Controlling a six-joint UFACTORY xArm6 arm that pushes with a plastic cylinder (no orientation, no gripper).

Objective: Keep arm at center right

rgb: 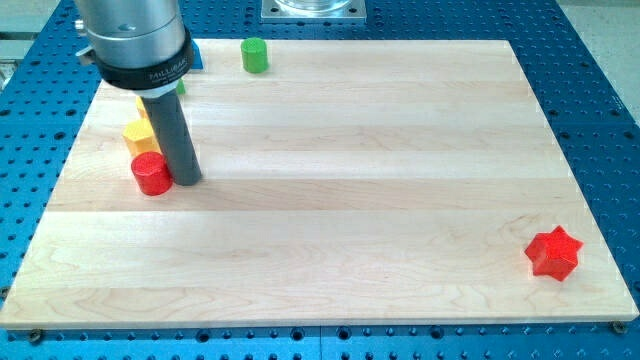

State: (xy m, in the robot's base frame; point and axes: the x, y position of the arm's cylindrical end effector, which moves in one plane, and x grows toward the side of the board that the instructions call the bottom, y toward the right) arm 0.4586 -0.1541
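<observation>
My tip (187, 180) rests on the wooden tabletop (340, 170) at the view's left, roughly halfway between the top and bottom edges. The dark rod rises from it to the grey cylindrical mount (135, 40) at the view's top left. There are no fingers here to be open or closed: the arm ends in this plain rod.

Just to the left of the tip, touching or nearly touching the rod, stands a red cylinder (151, 173). Above that, close against the rod's left side, sits a yellow block (139, 135); its shape is partly hidden and I cannot make it out fully. A sliver of a green block (180, 88) shows at the rod's right just under the mount, and a corner of a blue block (197, 57) peeks out beside the mount near the top edge. A green cylinder (255, 55) stands alone close to the top edge, right of the mount.

A red star (553, 253) lies near the bottom right corner, close to the right edge and well apart from everything else.

Between the tip and the red star the tabletop runs as a wide stretch of bare wood, across the middle and the centre right. The blue perforated base (600, 90) frames the board on all sides.
</observation>
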